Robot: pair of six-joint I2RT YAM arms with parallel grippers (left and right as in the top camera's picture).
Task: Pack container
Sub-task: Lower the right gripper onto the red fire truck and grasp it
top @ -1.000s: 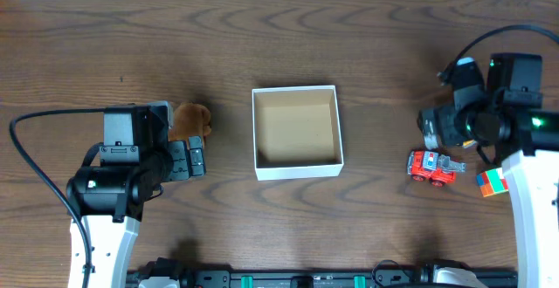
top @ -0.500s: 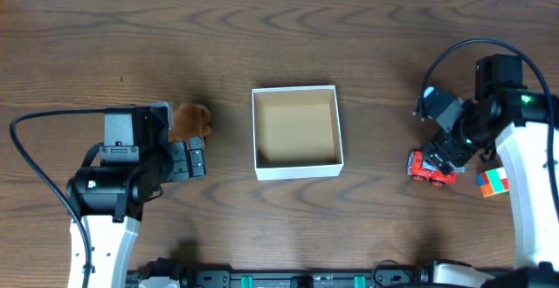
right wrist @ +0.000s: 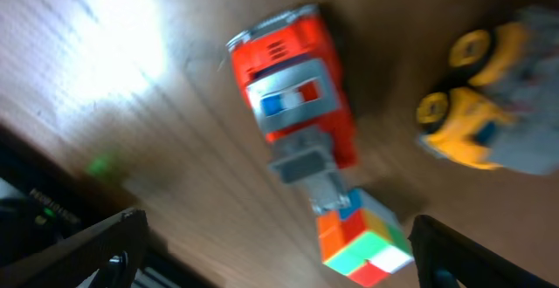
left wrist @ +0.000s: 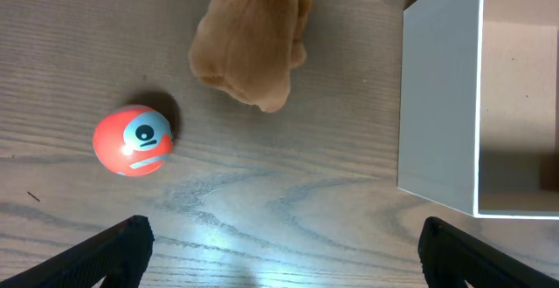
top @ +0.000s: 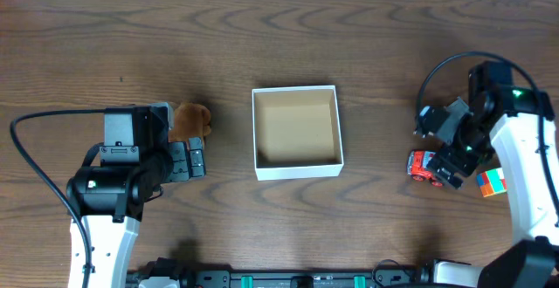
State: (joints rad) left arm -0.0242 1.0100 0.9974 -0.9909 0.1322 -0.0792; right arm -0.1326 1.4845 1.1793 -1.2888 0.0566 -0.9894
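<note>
One box (top: pixel 298 170) sits at the middle of the surface, white-walled, its tan floor in plain view from above. In the left wrist view only one corner and one outer wall of it show; the rest is cut off at the right.

There are five toys, all on the wood outside the box. Toward the left edge lie one brown plush animal (left wrist: pixel 251 39), just beside the box's left wall but apart from it, and one red ball (left wrist: pixel 133 140) with a painted face, near the plush. From above, the left arm hides the ball and covers part of the plush.

Toward the right edge lie one red fire truck (right wrist: pixel 293 96), one multicoloured cube (right wrist: pixel 365 244) at the tip of its ladder, and one yellow-wheeled toy (right wrist: pixel 476 113) too blurred to identify. From above, the right arm covers that yellow toy and part of the truck.

There are two claws. The left claw (left wrist: pixel 284 253) is spread wide and holds nothing, its tips only just in view. The right claw (right wrist: pixel 275 253) is likewise spread wide over the truck and grips nothing.
</note>
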